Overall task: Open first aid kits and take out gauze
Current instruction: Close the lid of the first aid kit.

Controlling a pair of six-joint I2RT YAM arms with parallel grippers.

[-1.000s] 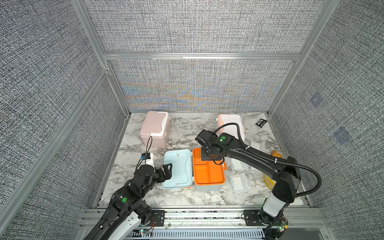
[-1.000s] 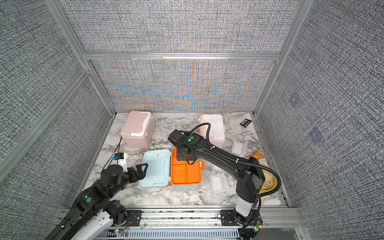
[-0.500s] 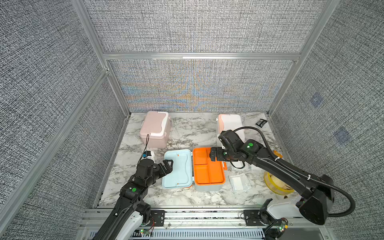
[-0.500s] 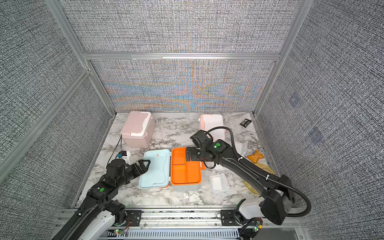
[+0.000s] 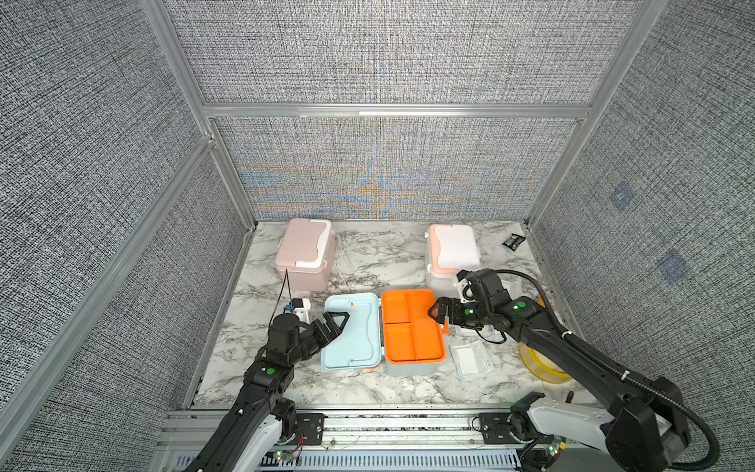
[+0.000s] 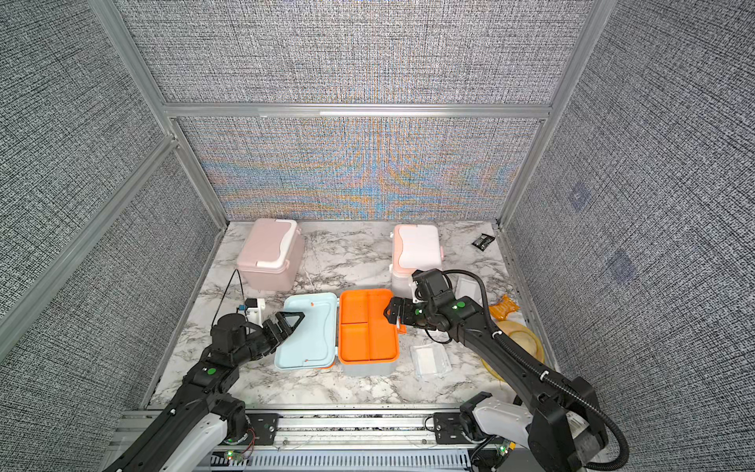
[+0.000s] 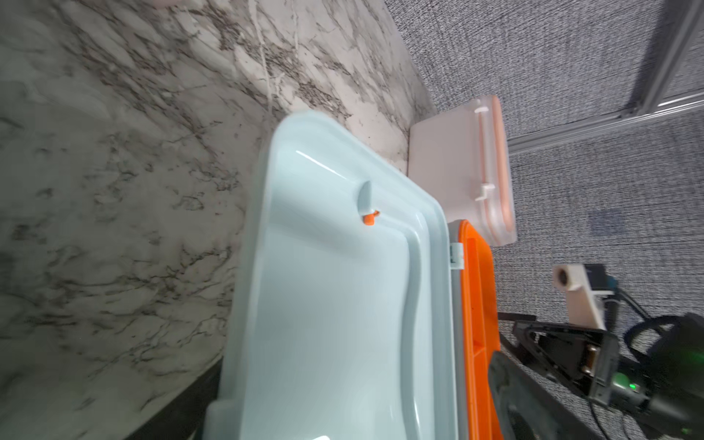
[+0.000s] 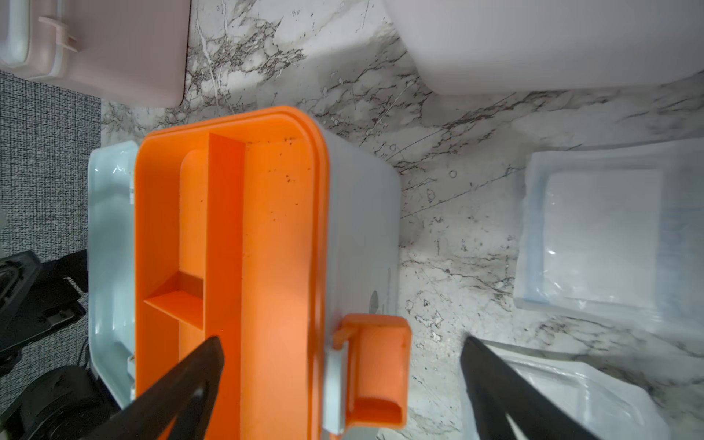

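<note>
Gripper check: right gripper [image 8: 341,343] fully spread, empty, straddling the orange latch [image 8: 375,365] of the open blue kit [image 5: 412,327]; left gripper [image 5: 331,323] brackets its lid [image 5: 359,339], fully open, not gripping. One gauze pad [image 5: 470,357] lies on the counter [image 5: 367,261] alongside. The right wrist view shows a second gauze pad [image 8: 564,396] beneath one finger, mostly arm-hidden from above.

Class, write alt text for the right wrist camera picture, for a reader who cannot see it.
The right pincer hangs open above the orange latch of the open light blue first aid kit, whose orange tray looks empty. Two wrapped gauze pads lie beside it on the marble table.
</note>
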